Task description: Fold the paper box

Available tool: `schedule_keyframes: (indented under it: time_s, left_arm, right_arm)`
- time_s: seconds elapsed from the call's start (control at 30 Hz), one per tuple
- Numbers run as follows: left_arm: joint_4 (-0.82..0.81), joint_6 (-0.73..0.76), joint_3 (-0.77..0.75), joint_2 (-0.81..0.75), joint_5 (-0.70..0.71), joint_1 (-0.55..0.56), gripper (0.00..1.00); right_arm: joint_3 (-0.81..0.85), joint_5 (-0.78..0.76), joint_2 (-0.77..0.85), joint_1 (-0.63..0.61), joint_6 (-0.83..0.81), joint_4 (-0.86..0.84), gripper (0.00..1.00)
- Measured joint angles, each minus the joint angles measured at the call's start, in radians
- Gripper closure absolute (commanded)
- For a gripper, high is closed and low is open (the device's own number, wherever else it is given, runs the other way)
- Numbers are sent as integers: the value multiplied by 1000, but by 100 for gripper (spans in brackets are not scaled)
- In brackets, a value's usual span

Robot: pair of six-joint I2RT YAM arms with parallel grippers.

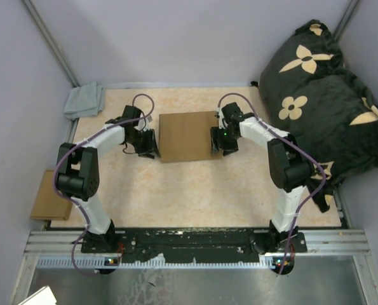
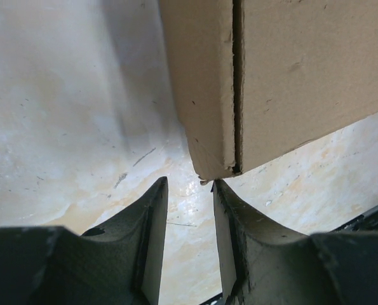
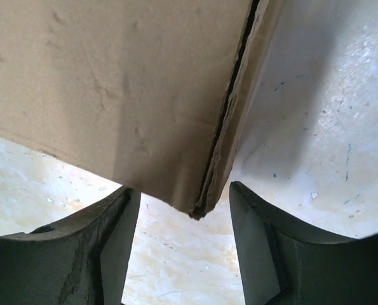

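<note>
Skewing of the paper box (image 1: 187, 135) is risked if one side is pushed first; left gripper (image 1: 148, 145) and right gripper (image 1: 218, 141) are seen parted, nothing clamped

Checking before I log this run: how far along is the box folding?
Looks done: the paper box lies closed as a flat rectangle, no flaps spread. In hand: the left gripper and right gripper flank its sides, jaws open, gripping nothing. Remaining: perhaps pressing the side seams, which gape at the corners.
</note>
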State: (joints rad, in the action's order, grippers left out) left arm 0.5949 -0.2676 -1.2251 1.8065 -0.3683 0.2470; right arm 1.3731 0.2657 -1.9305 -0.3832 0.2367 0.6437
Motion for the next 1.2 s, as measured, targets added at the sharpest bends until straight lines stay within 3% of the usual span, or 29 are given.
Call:
schedule_keyframes:
  time_s: [0.2, 0.33, 0.37, 0.43, 0.47, 0.57, 0.67, 0.8, 0.87, 1.0, 1.2]
  left_arm:
    - [-14, 8, 3, -16, 11, 0, 61]
    - [-23, 31, 25, -105, -14, 0, 79]
    - [-29, 38, 31, -135, -27, 0, 88]
    - [-54, 61, 47, -211, -56, 3, 97]
    - [-62, 69, 52, -233, -66, 6, 100]
    - [-97, 113, 78, -296, -77, 36, 100]
    - [-116, 172, 97, -303, -48, 105, 100]
    - [-127, 220, 148, -299, 9, 188, 98]
    - [-132, 233, 167, -296, 39, 216, 96]
    - [-176, 243, 196, -282, 110, 238, 93]
    - [-245, 230, 203, -167, 223, 266, 94]
  right_arm:
    - [-5, 10, 67, 0, -19, 1, 41]
    - [3, 55, 159, 0, -48, 48, 47]
    - [12, 62, 178, 0, -53, 60, 52]
    - [54, 71, 208, 0, -58, 63, 89]
    - [77, 69, 210, 0, -65, 48, 100]
    - [174, 44, 172, 0, -36, -32, 100]
    - [349, 13, 26, 5, -5, -147, 100]
    - [713, -10, -314, 6, 35, -212, 95]
    - [814, -12, -435, 6, 51, -227, 94]
    - [855, -11, -570, 6, 73, -223, 90]
    - [903, 47, -613, 3, 51, -171, 89]
